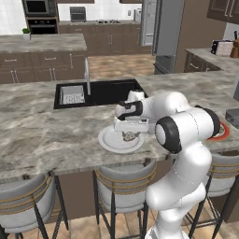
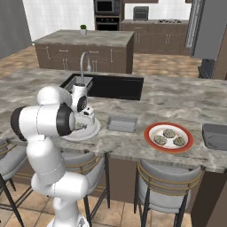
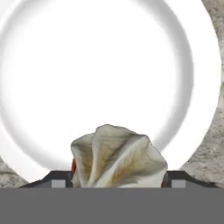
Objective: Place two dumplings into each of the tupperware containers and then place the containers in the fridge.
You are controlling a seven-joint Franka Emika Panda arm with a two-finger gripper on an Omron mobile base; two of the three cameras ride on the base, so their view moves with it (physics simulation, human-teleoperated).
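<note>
At the left of the marble counter [image 2: 168, 99], the claw [image 3: 118, 181] hangs low over the round white plate [image 1: 108, 142], its two fingers [image 3: 59, 179] set at either flank of a pleated beige dumpling [image 3: 117, 159]. The fingertips stand wide apart with the dumpling between them and seem to touch its sides; the jaws look pinched on it, though whether it is lifted clear of the plate cannot be told. From the left base camera the same lump sits on the plate just under the hand.

Just right of the white plate, in the right base camera, a shallow dark-grey tupperware container [image 2: 121, 123] lies on the counter. Further right sits the red-rimmed plate [image 2: 150, 142] carrying three more dumplings [image 2: 169, 133], close together. At the far right edge a second dark-grey container [image 2: 215, 135] is partly cut off by the frame.

Beyond the white plate, a black sink [image 2: 116, 86] is sunk into the counter, with a curved faucet [image 2: 82, 62] at its left and a pale rack [image 1: 72, 94] in its left basin. Grey-cushioned stools [image 2: 164, 181] stand along the near side of the counter.

Across the tiled floor, a second island [image 2: 84, 46] bears a small green plant [image 2: 83, 29]. Brown cabinets, an oven [image 2: 106, 22] and a microwave [image 2: 106, 6] line the far wall. The tall grey fridge [image 2: 208, 29] stands at the far right.
</note>
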